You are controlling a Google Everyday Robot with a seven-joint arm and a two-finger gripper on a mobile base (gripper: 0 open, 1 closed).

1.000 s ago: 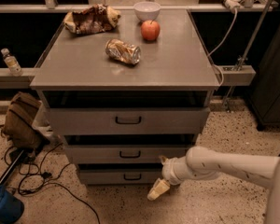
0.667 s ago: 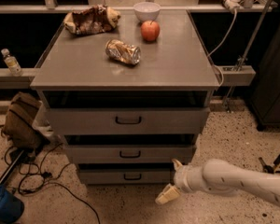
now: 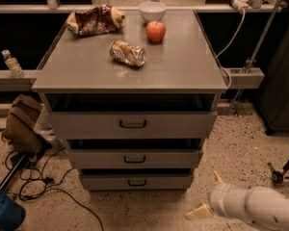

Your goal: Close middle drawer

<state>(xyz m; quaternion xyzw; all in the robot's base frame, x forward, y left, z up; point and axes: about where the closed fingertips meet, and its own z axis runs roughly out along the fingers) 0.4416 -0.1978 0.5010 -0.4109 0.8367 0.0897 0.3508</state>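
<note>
The grey cabinet has three drawers. The middle drawer is a shallow grey front with a small black bar handle and a dark gap above it. The taller top drawer stands out a little further than it, and the lowest drawer sits below. My gripper is low at the bottom right, over the floor, to the right of the lowest drawer and clear of the cabinet. Its two cream fingertips are spread apart and hold nothing.
On the cabinet top lie a crushed can, a red apple, a white bowl and a chip bag. A brown bag, cables and a blue object lie on the floor at left. A stand foot is at right.
My arm has drawn back to the right and up, away from the cabinet's lower drawers. The drawers look the same.
</note>
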